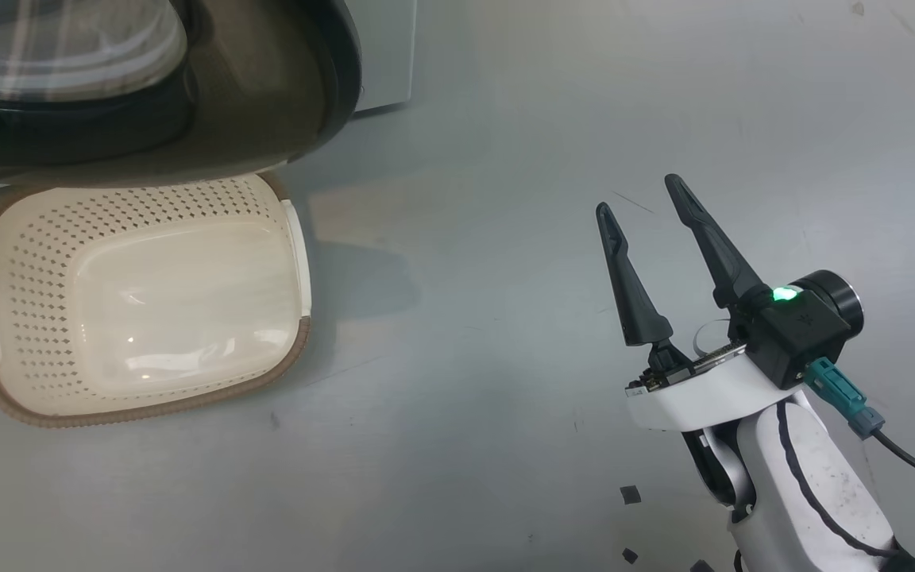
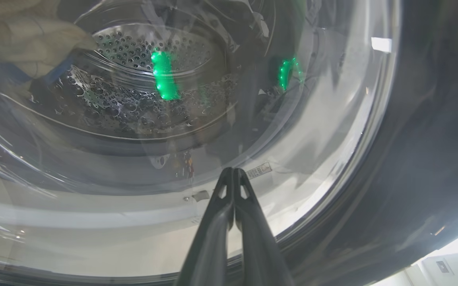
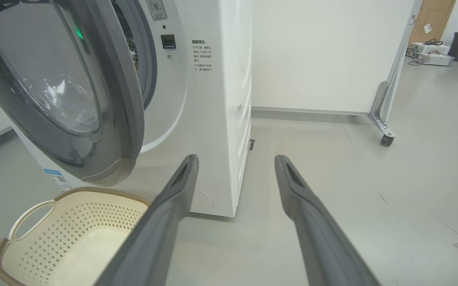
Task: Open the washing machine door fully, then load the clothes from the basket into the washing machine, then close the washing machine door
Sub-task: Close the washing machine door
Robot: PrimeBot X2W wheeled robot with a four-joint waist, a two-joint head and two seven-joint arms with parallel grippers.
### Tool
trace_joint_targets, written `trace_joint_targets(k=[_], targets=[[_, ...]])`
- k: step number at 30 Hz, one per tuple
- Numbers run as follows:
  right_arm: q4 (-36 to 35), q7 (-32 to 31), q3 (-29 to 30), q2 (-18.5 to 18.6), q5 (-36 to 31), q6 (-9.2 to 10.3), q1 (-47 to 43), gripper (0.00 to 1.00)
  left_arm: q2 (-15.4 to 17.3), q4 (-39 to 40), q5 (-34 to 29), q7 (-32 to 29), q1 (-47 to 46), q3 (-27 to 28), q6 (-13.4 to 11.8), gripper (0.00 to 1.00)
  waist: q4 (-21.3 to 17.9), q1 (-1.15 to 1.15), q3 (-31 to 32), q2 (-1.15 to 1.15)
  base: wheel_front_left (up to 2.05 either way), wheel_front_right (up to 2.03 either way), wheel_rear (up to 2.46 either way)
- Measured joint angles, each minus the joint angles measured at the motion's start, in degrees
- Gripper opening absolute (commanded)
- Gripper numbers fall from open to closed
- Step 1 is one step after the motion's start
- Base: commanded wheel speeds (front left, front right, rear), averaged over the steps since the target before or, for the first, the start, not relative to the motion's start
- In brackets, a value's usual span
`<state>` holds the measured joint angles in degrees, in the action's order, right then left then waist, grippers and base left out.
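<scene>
Grey floor (image 1: 489,413) under right end effector (image 1: 637,194), fingers (image 1: 634,298) wide apart, empty.

The basket (image 1: 44,238) is sitting on the floor (image 1: 505,397) just before the washing machine (image 3: 213,119), its far edge lying under the washing machine door (image 1: 267,103), which is standing ajar. The clothes (image 2: 18,35) are lying in the drum (image 2: 153,51) behind that door. The right gripper (image 1: 638,194) is hovering well to the basket's right, and the left gripper (image 2: 233,171) is pointing at the door from outside.
</scene>
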<state>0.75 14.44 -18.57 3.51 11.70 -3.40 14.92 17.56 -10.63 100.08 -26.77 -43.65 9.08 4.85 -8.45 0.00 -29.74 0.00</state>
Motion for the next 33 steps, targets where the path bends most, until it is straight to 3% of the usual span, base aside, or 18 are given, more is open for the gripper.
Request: trace_joint_targets(k=[13, 25, 26, 27, 28, 29, 33], targets=[[0.1, 0.0, 0.5, -0.1, 0.5, 0.10, 1.3, 1.00, -0.1, -4.6, -3.0, 3.2, -4.7, -0.7, 1.1, 0.00, -2.0, 0.00, -2.3, 0.00, 0.00, 0.00, 0.00], [0.1, 0.0, 2.8, -0.2, 0.5, 1.12, 2.0, 1.00, -2.6, -6.3, -1.8, 2.8, -5.1, -0.5, 1.9, 0.02, 0.2, 0.00, -2.5, 0.00, 0.00, 0.00, 0.00], [0.1, 0.0, 3.1, -0.2, 0.5, 1.14, 2.2, 1.00, -2.7, -6.3, -1.7, 2.9, -5.0, -0.1, 2.0, 0.27, 0.5, 0.00, -2.4, 0.00, 0.00, 0.00, 0.00], [0.1, 0.0, 3.3, -0.2, 0.5, 1.33, 2.2, 1.00, -2.7, -6.3, -1.7, 2.9, -4.7, 0.1, 2.0, 0.46, 0.8, 0.00, -2.3, 0.00, 0.00, 0.00, 0.00], [0.2, 0.0, 3.4, -0.2, 0.4, 1.44, 2.2, 1.00, -2.8, -6.4, -1.7, 3.1, -4.2, 0.3, 2.0, 0.82, 1.1, 0.00, -2.2, 0.00, 0.00, 0.00, 0.00], [0.3, 0.0, 3.5, -0.2, 0.4, 1.48, 2.2, 1.00, -2.9, -6.4, -1.7, 3.3, -3.7, 0.6, 2.0, 1.00, 1.4, 0.00, -2.1, 0.00, 0.00, 0.00, 0.00], [0.6, 0.0, 3.9, -0.2, 0.3, 1.49, 2.2, 1.00, -3.4, -6.1, -1.9, 4.9, -0.6, 2.1, 2.0, 1.00, 2.6, 0.00, -1.5, 0.00, 0.00, 0.00, 0.00]])
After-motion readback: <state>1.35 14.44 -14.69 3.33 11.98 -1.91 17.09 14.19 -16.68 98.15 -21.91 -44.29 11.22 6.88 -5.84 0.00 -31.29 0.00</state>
